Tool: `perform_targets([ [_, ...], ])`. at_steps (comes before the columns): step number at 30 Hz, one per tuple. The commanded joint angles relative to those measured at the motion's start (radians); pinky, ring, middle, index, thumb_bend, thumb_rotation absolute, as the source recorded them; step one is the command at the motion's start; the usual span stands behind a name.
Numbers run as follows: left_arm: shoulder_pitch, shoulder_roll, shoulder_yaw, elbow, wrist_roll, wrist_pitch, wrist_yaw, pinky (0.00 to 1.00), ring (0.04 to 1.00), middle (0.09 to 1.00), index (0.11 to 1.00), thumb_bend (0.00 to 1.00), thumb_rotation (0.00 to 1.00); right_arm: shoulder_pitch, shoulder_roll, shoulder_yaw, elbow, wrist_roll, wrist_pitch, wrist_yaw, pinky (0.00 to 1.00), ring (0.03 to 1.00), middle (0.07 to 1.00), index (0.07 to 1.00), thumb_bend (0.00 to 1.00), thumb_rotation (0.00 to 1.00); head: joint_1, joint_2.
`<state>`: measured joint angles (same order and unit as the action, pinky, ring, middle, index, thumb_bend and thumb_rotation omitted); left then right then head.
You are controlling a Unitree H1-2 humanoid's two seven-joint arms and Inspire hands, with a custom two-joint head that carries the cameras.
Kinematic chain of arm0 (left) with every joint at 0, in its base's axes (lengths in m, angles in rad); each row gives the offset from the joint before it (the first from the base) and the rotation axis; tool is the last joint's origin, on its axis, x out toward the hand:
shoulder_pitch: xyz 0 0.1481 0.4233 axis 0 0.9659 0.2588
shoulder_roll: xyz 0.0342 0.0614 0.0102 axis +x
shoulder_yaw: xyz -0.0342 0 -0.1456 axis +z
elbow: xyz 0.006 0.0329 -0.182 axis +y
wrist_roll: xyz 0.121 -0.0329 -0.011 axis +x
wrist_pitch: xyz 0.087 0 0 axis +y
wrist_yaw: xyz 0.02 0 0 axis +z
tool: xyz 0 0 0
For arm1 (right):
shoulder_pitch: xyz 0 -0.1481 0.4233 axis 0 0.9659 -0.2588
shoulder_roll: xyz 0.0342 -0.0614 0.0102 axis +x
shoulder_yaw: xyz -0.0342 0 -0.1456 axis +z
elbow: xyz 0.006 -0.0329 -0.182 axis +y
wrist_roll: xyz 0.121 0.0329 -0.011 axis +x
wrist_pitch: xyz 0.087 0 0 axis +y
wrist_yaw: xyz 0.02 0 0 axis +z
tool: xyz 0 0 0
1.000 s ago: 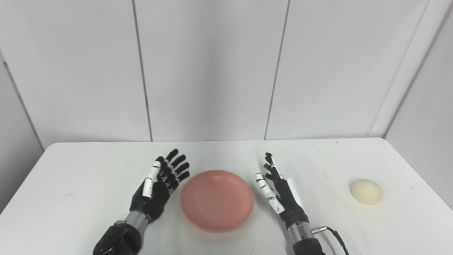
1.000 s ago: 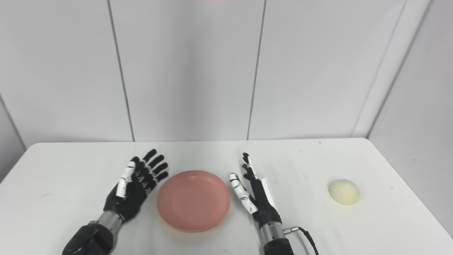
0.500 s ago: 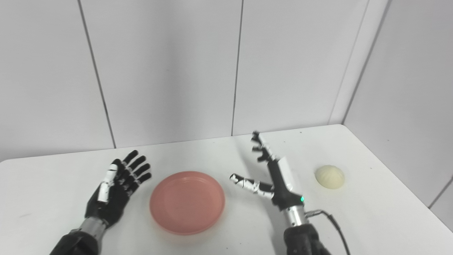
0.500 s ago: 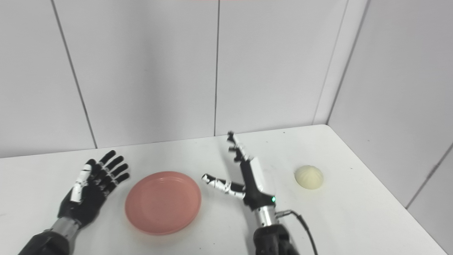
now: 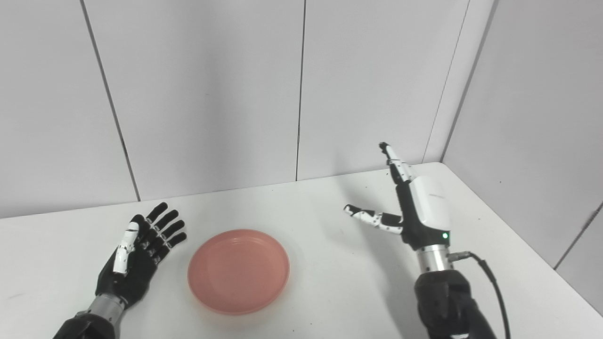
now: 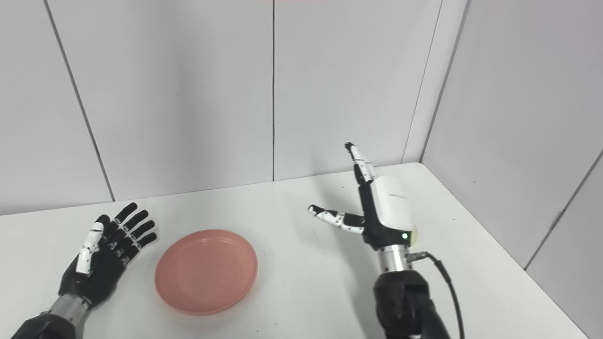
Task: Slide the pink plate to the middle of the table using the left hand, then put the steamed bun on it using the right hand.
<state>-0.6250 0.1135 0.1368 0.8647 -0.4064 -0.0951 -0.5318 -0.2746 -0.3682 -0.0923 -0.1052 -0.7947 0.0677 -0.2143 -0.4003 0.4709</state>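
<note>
The pink plate (image 5: 239,270) lies flat on the white table (image 5: 330,301), left of centre. My left hand (image 5: 141,256) rests open, palm up, just left of the plate and apart from it. My right hand (image 5: 414,207) is open, fingers spread and pointing up, lifted above the table's right part. It holds nothing. The steamed bun is hidden behind this hand in the left eye view. Only a cream sliver of the bun (image 6: 415,235) shows at the hand's right edge in the right eye view.
The table's back edge meets a white panelled wall (image 5: 301,94). A grey side wall (image 5: 541,117) runs along the table's right edge. A black cable (image 5: 490,278) hangs from my right wrist.
The camera has turned to the right. My right hand has risen and moved right, from beside the plate to in front of the bun. My left hand and the plate have stayed put.
</note>
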Motion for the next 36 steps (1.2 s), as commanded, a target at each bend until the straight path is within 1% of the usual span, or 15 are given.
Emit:
perform_targets([
  [1, 0.156, 0.018, 0.004, 0.136, 0.021, 0.028, 0.002, 0.83, 0.856, 0.884, 0.884, 0.51, 0.88, -0.012, -0.057, -0.027, -0.016, -0.002, 0.018, 0.006, 0.69, 0.823, 0.886, 0.9, 0.88, 0.6, 0.0, 0.001],
  [4, 0.154, 0.021, 0.006, 0.139, 0.02, 0.029, -0.003, 0.82, 0.851, 0.88, 0.879, 0.51, 0.87, -0.005, -0.09, -0.036, -0.016, 0.002, 0.031, 0.032, 0.7, 0.831, 0.892, 0.9, 0.89, 0.61, -0.01, 0.006],
  [7, 0.153, 0.022, 0.01, 0.143, 0.016, 0.031, -0.007, 0.82, 0.85, 0.877, 0.879, 0.51, 0.86, 0.005, -0.116, -0.04, -0.04, -0.045, 0.111, 0.096, 0.68, 0.808, 0.898, 0.914, 0.9, 0.65, -0.012, 0.008],
  [8, 0.153, 0.023, 0.011, 0.144, 0.016, 0.032, -0.007, 0.82, 0.849, 0.876, 0.879, 0.51, 0.86, 0.01, -0.121, -0.045, -0.057, -0.059, 0.158, 0.134, 0.68, 0.805, 0.899, 0.917, 0.9, 0.66, -0.013, 0.01],
  [10, 0.151, 0.024, 0.012, 0.148, 0.016, 0.033, -0.008, 0.81, 0.845, 0.874, 0.878, 0.51, 0.87, 0.017, -0.131, -0.051, -0.073, -0.068, 0.209, 0.176, 0.69, 0.827, 0.921, 0.939, 0.9, 0.64, -0.013, 0.01],
  [12, 0.15, 0.026, 0.014, 0.152, 0.015, 0.033, -0.011, 0.82, 0.848, 0.876, 0.881, 0.51, 0.88, 0.022, -0.142, -0.055, -0.068, -0.07, 0.228, 0.191, 0.67, 0.814, 0.918, 0.938, 0.89, 0.6, -0.018, 0.01],
  [16, 0.147, 0.029, 0.017, 0.161, 0.013, 0.034, -0.02, 0.82, 0.851, 0.878, 0.881, 0.51, 0.87, 0.026, -0.162, -0.049, -0.032, -0.07, 0.253, 0.213, 0.72, 0.839, 0.926, 0.93, 0.9, 0.6, -0.024, 0.009],
  [21, 0.145, 0.035, 0.022, 0.172, 0.014, 0.031, -0.027, 0.81, 0.848, 0.875, 0.877, 0.51, 0.87, 0.018, -0.187, -0.037, 0.048, -0.059, 0.249, 0.214, 0.79, 0.866, 0.919, 0.914, 0.92, 0.59, -0.021, 0.011],
  [25, 0.149, 0.035, 0.024, 0.162, 0.014, 0.043, -0.026, 0.81, 0.846, 0.874, 0.873, 0.51, 0.86, 0.007, -0.188, -0.047, 0.116, -0.009, 0.231, 0.203, 0.76, 0.86, 0.918, 0.926, 0.95, 0.61, -0.023, 0.016],
  [27, 0.151, 0.035, 0.025, 0.156, 0.014, 0.046, -0.026, 0.8, 0.84, 0.869, 0.872, 0.51, 0.86, -0.001, -0.187, -0.046, 0.15, 0.007, 0.229, 0.197, 0.76, 0.862, 0.92, 0.929, 0.96, 0.6, -0.022, 0.019],
  [30, 0.153, 0.037, 0.026, 0.151, 0.013, 0.047, -0.032, 0.8, 0.841, 0.871, 0.877, 0.5, 0.87, -0.011, -0.188, -0.042, 0.193, 0.029, 0.221, 0.184, 0.72, 0.849, 0.92, 0.932, 0.99, 0.6, -0.022, 0.022],
  [33, 0.155, 0.037, 0.027, 0.147, 0.012, 0.049, -0.031, 0.81, 0.847, 0.874, 0.879, 0.5, 0.87, -0.022, -0.189, -0.036, 0.228, 0.048, 0.223, 0.182, 0.7, 0.847, 0.92, 0.934, 0.99, 0.58, -0.026, 0.024],
  [36, 0.158, 0.038, 0.029, 0.138, 0.01, 0.059, -0.029, 0.81, 0.846, 0.874, 0.88, 0.5, 0.87, -0.028, -0.192, -0.027, 0.253, 0.059, 0.221, 0.179, 0.7, 0.848, 0.924, 0.936, 0.99, 0.6, -0.026, 0.026],
])
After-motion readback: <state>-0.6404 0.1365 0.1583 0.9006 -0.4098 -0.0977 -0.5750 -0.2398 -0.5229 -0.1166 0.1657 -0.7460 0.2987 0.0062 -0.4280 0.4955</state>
